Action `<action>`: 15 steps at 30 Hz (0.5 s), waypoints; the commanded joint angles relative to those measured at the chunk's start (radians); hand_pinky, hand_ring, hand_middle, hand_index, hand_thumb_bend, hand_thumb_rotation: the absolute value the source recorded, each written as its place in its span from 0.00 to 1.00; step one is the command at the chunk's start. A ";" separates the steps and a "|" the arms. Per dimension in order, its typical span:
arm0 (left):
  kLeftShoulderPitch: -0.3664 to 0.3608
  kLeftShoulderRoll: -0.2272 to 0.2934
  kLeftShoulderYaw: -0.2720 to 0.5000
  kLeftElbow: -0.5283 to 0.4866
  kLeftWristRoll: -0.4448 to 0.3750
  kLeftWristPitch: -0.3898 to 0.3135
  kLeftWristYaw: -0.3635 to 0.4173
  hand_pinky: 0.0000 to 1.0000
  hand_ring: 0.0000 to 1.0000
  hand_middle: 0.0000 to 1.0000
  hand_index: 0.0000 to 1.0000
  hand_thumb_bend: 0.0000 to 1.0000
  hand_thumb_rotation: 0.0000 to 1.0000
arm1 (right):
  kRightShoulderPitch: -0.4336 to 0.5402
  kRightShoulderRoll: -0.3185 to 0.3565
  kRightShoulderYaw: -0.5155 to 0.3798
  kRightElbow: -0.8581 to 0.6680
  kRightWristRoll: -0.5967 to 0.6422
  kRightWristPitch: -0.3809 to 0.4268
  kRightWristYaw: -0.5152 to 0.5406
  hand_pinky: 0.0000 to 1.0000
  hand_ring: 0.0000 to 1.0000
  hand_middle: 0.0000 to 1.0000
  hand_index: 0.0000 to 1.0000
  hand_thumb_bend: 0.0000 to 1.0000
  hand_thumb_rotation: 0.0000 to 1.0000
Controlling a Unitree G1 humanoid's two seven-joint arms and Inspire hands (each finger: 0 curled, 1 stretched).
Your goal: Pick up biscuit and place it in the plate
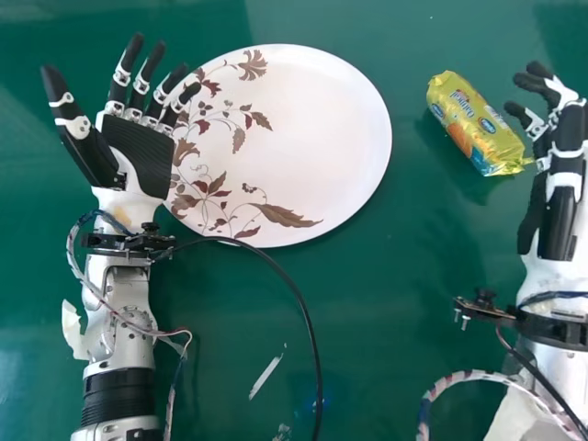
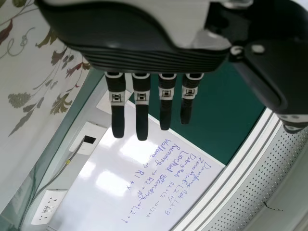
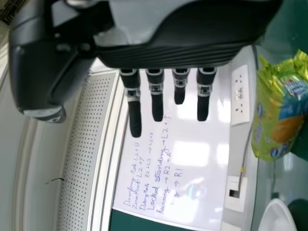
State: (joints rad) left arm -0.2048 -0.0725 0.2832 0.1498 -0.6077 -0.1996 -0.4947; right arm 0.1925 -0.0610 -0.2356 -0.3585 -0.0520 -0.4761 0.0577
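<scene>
In the head view a yellow biscuit pack (image 1: 475, 123) lies slanted on the table, just left of my right hand (image 1: 562, 170), whose fingers are extended and hold nothing. The white plate (image 1: 322, 138) with brown leaf patterns lies flat at the middle. My left hand (image 1: 138, 147) is open, palm showing, its fingertips over the plate's left edge. The left wrist view shows my left hand (image 2: 144, 38) with straight fingers, the plate (image 2: 29, 96) beside it. From the right wrist my right hand (image 3: 192, 36) appears with straight fingers, apart from the biscuit pack (image 3: 279, 108); the plate (image 3: 277, 219) shows its rim.
The green table (image 1: 404, 322) carries a thin white scrap (image 1: 265, 377) near the front. A black cable (image 1: 299, 299) arcs from my left wrist past the plate's lower edge. Behind stand a whiteboard (image 2: 115, 183) and wall sockets (image 2: 48, 207).
</scene>
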 commanded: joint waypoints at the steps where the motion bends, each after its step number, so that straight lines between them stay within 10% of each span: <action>1: 0.056 -0.023 0.004 0.072 0.005 -0.008 0.003 0.68 0.74 0.87 0.89 1.00 0.84 | 0.014 -0.007 -0.006 -0.022 -0.015 -0.009 -0.016 0.81 0.92 0.91 0.74 0.75 0.43; 15: 0.051 -0.030 0.005 0.077 0.011 -0.010 0.013 0.67 0.74 0.86 0.89 1.00 0.83 | 0.026 -0.094 -0.033 -0.067 -0.080 0.003 -0.024 0.81 0.92 0.89 0.72 0.77 0.43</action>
State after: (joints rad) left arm -0.2068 -0.0737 0.2838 0.1517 -0.5989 -0.2000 -0.4884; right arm 0.2095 -0.1401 -0.2583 -0.4100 -0.1265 -0.4752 0.0304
